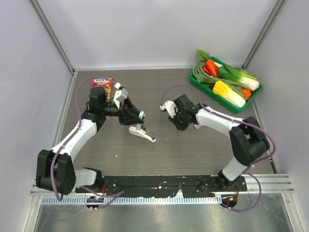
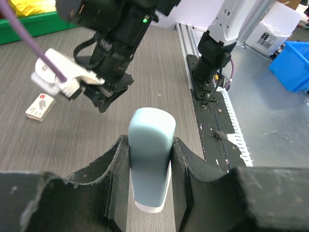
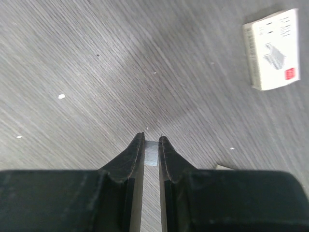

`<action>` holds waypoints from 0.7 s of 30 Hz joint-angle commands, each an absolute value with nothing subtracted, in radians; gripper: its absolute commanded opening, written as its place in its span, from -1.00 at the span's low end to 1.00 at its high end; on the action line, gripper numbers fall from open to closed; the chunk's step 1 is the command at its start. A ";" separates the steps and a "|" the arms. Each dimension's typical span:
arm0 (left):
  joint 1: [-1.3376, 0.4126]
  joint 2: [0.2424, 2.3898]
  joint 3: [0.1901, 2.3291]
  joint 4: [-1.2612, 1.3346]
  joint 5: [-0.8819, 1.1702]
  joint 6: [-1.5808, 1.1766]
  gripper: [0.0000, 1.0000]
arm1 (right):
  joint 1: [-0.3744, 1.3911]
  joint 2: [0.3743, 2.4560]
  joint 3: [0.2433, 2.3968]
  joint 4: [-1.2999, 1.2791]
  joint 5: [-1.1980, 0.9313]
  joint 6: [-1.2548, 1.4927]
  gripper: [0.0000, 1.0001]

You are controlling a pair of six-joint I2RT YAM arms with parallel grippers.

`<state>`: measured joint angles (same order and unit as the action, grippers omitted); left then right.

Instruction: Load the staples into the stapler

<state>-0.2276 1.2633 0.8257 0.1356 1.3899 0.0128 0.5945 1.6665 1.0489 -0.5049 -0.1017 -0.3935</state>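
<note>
My left gripper (image 2: 149,145) is shut on the light blue top of the stapler (image 2: 150,159) and holds it raised. In the top view the stapler's white lower part (image 1: 143,132) hangs in the air below the left gripper (image 1: 136,116). Low over the table, my right gripper (image 3: 151,142) is shut on a small silvery strip of staples (image 3: 151,154). The whitish staples box (image 3: 273,48) with a red mark lies flat just beyond it. The left wrist view shows that box (image 2: 41,106) beside the right gripper (image 2: 104,104). The right gripper (image 1: 177,118) sits at the table's middle.
A green tray (image 1: 212,94) of toy vegetables stands at the back right. A red snack packet (image 1: 102,83) lies at the back left behind the left arm. Off the table's near edge are the black mounting rail (image 1: 164,183), a blue bin (image 2: 294,65) and a cardboard box (image 2: 277,29).
</note>
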 commanded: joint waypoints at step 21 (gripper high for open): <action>-0.302 1.427 0.963 0.109 1.348 0.080 -1.00 | 0.597 1.286 1.103 -0.272 -0.389 -0.117 -0.69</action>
<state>-0.2867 1.4189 0.9215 0.0952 1.3621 0.0620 0.5945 1.3331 1.0733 -0.4088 -0.2733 -0.2413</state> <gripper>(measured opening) 0.365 0.190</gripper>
